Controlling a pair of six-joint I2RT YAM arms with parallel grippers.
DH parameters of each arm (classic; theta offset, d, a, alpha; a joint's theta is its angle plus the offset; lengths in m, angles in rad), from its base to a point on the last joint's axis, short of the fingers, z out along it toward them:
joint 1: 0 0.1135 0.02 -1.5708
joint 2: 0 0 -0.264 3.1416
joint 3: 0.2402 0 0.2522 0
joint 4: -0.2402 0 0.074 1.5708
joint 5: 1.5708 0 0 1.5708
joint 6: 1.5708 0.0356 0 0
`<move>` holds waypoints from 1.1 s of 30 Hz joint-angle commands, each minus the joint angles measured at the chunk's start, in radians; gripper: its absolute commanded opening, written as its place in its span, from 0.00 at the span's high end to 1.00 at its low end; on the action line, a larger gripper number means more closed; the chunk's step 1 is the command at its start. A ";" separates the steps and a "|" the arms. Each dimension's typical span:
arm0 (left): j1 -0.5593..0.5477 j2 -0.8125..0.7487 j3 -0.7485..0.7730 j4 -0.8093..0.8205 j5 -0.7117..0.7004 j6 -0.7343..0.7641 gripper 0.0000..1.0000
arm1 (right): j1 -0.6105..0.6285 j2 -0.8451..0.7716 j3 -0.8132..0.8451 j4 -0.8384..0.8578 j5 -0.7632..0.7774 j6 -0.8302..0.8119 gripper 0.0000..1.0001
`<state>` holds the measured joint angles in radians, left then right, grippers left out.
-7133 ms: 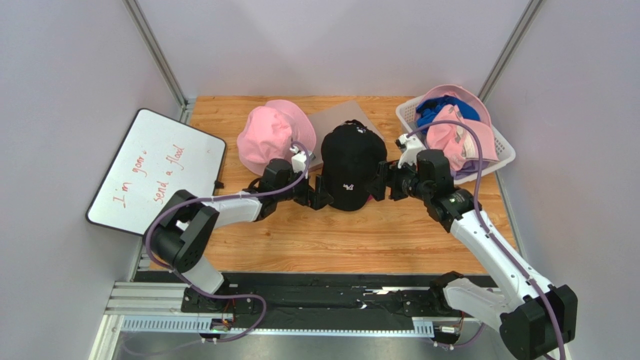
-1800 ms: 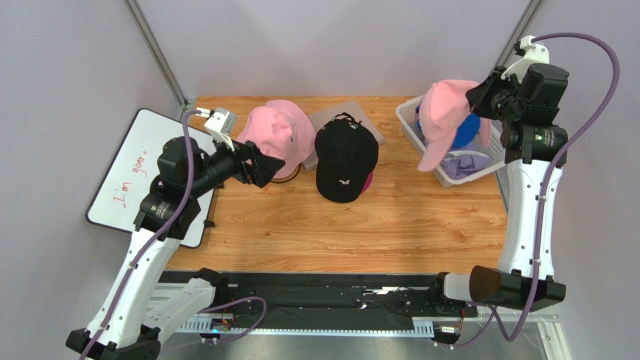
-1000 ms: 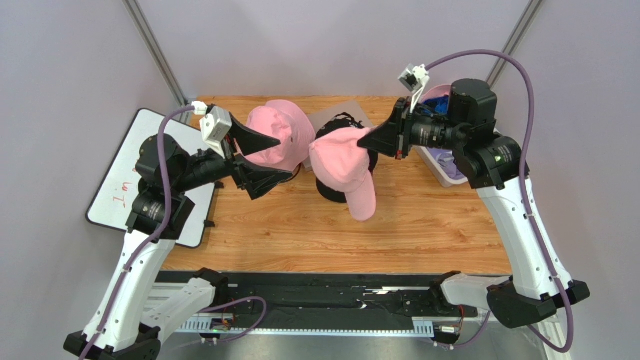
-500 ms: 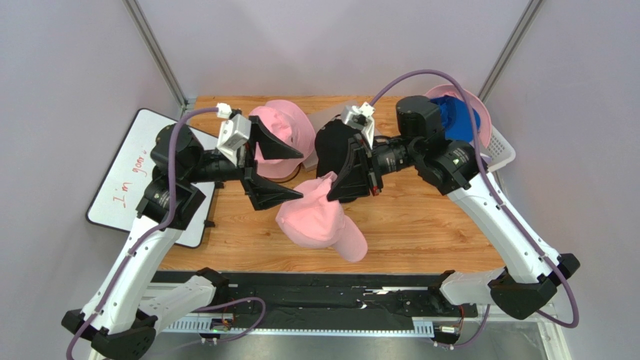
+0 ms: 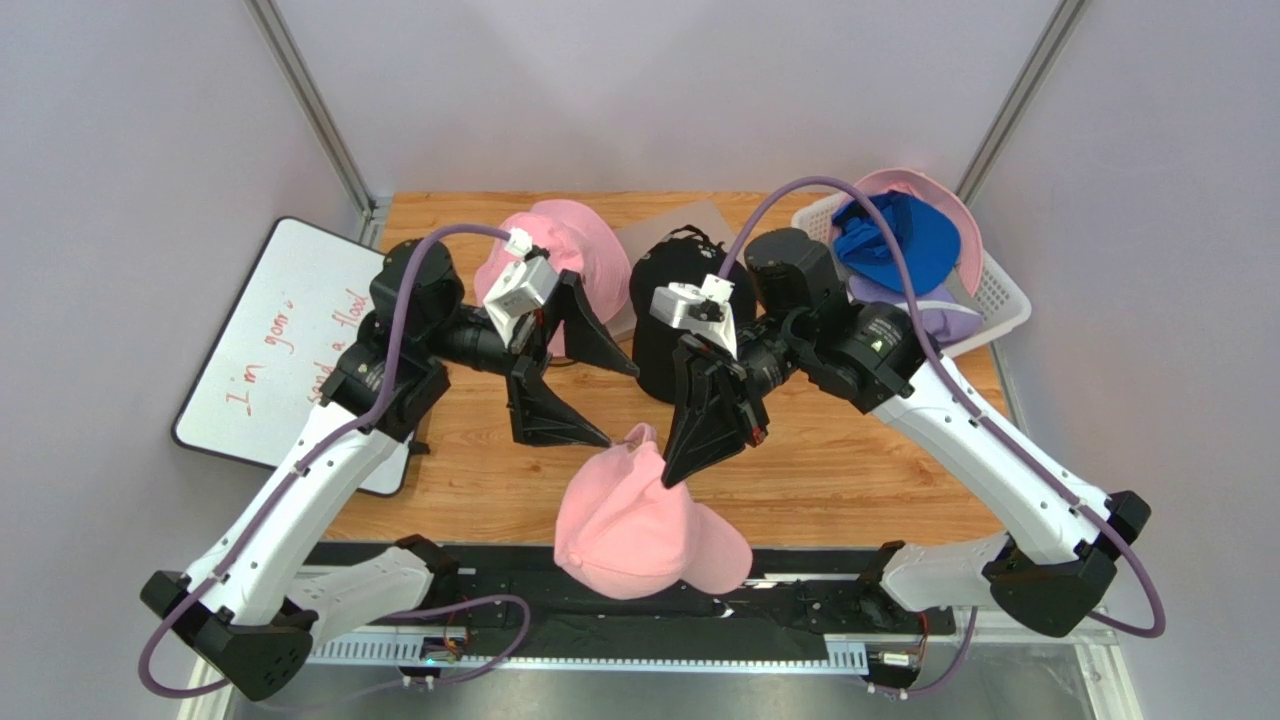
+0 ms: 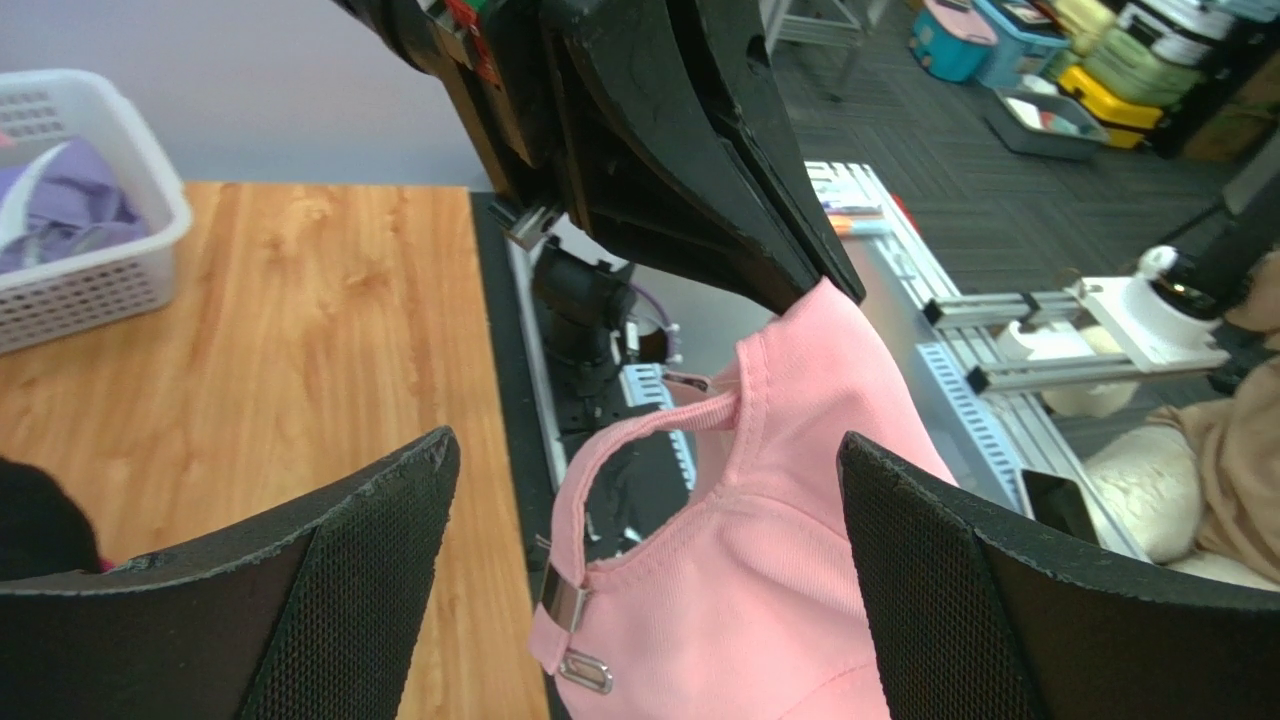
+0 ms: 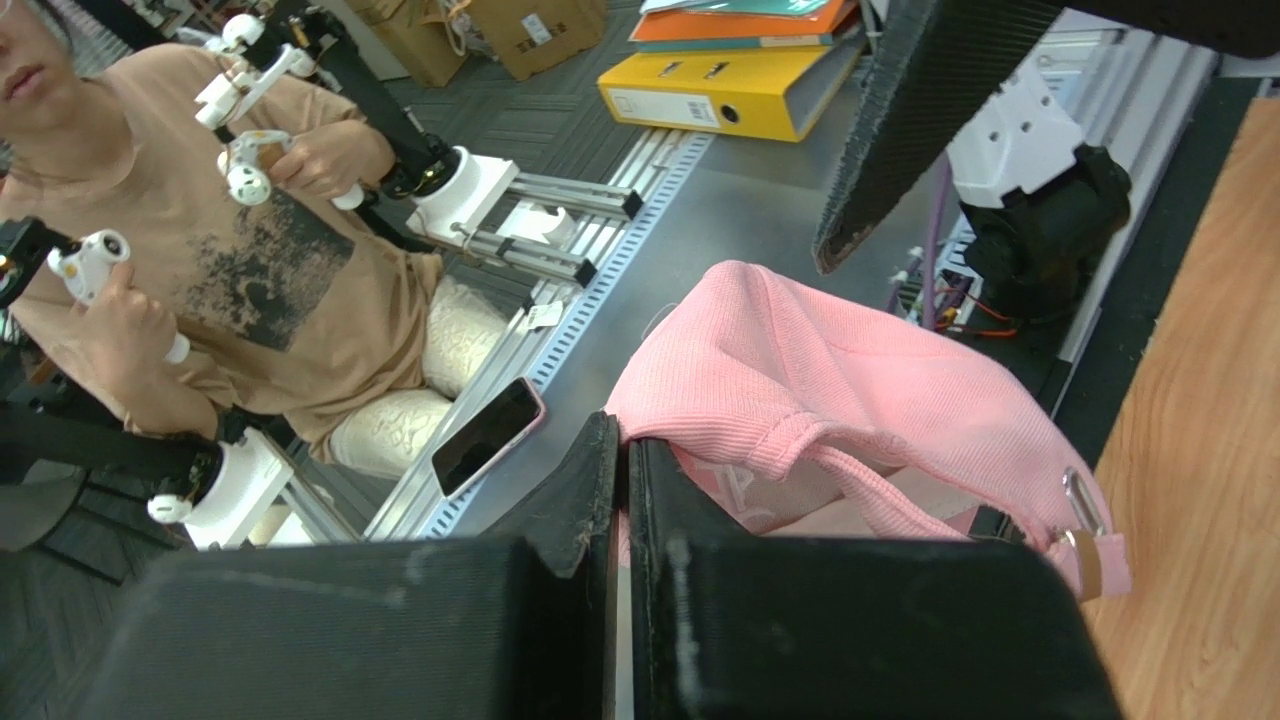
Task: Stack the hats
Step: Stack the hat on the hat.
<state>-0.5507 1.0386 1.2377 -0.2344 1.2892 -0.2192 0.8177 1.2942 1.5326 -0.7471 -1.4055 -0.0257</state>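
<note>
A light pink baseball cap (image 5: 646, 518) hangs over the table's front edge, its back rim pinched in my shut right gripper (image 5: 672, 458). In the right wrist view the jaws (image 7: 619, 435) are pressed together on that cap's fabric (image 7: 842, 390). My left gripper (image 5: 601, 393) is wide open just left of it, and in the left wrist view the cap's strap and crown (image 6: 781, 555) sit between its spread fingers (image 6: 361, 555) without touching them. A black cap (image 5: 669, 323) lies mid-table, partly hidden by the right arm. Beside it lies a pink bucket hat (image 5: 579, 255).
A white mesh basket (image 5: 1007, 308) at the back right holds a blue cap (image 5: 894, 248), a pink hat (image 5: 962, 225) and lavender fabric (image 5: 939, 318). A whiteboard (image 5: 308, 353) leans off the table's left side. Black rails run below the front edge.
My right gripper carried the pink cap from the basket, past the black cap, down to the front edge. The open left gripper swung right and closer to it.
</note>
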 commanded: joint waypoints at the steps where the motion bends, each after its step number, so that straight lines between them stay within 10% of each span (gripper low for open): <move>1: -0.031 0.000 0.009 -0.019 0.079 0.044 0.00 | 0.023 -0.050 0.003 0.132 -0.104 0.020 1.00; 16: -0.193 0.077 0.002 -0.013 0.154 0.018 0.04 | 0.074 -0.015 0.012 0.259 -0.136 0.135 1.00; 20: -0.207 0.058 -0.018 0.055 0.205 -0.032 0.29 | 0.072 -0.009 0.001 0.259 -0.132 0.135 1.00; 27: -0.207 0.014 -0.052 0.067 0.246 -0.049 1.00 | 0.037 -0.030 -0.032 0.259 -0.122 0.124 1.00; 33: -0.151 -0.012 -0.037 0.005 0.208 0.003 1.00 | -0.057 -0.065 -0.092 0.255 -0.079 0.110 1.00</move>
<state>-0.7483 1.0599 1.1805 -0.2134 1.4597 -0.2768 0.8310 1.2778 1.4803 -0.5323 -1.4994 0.0998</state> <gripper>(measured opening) 0.018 0.005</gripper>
